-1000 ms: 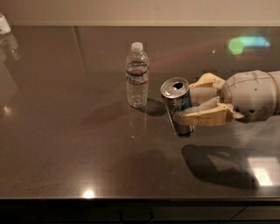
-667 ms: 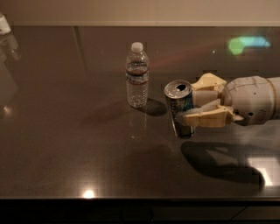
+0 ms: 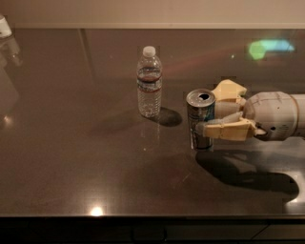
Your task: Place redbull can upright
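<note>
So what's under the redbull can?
Only the dark table shows beneath the upright redbull can, gripped mid-height by the end effector. Whether its base touches the table cannot be seen.

1. A dark brown, glossy table top fills nearly the whole view, with a pale wall running along its far edge.
2. A clear plastic water bottle with a white cap stands upright on the table just left of centre. It is near my gripper, which reaches in from the right side, but apart from it. Its shadow falls to its right.
3. A small white object, cut off by the frame, sits at the far left corner.
4. A green and cyan reflection glows at the far right, and a bright light spot shines near the front edge.
</note>
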